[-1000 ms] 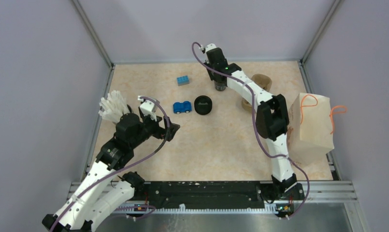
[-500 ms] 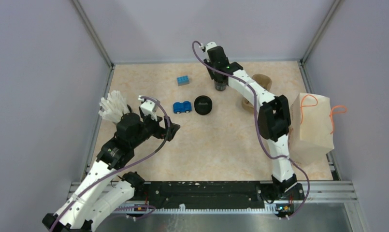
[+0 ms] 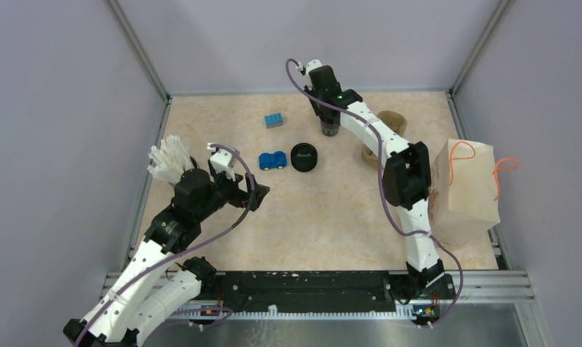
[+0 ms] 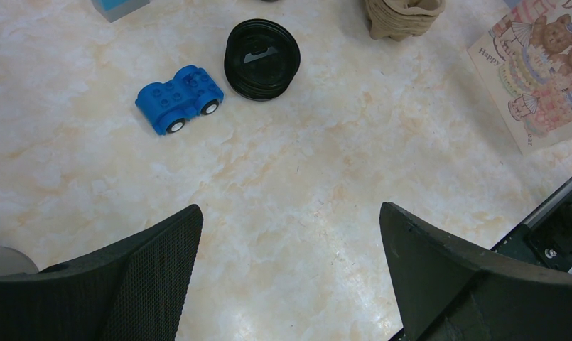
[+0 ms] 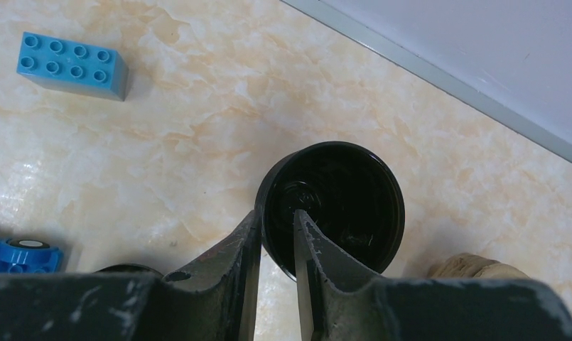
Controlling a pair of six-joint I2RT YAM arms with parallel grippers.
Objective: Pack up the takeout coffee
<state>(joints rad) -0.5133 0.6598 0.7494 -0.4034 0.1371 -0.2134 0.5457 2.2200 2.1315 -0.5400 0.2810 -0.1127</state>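
Observation:
The takeout coffee cup is small, black and open-topped, and stands at the back middle of the table. My right gripper is part open astride its rim wall, one finger inside the cup and one outside; in the top view it points down over the cup. The flat black lid lies apart on the table, in front and left of the cup, and shows in the left wrist view. My left gripper is open and empty, above bare table at the left.
A blue toy car lies just left of the lid. A blue brick lies behind it. The brown pulp carrier sits right of the cup. A paper bag stands at the right edge. A grey cup with white utensils stands at the left.
My right wrist has risen slightly with the gripper astride the cup's rim. The left arm, lid and toys have not moved.

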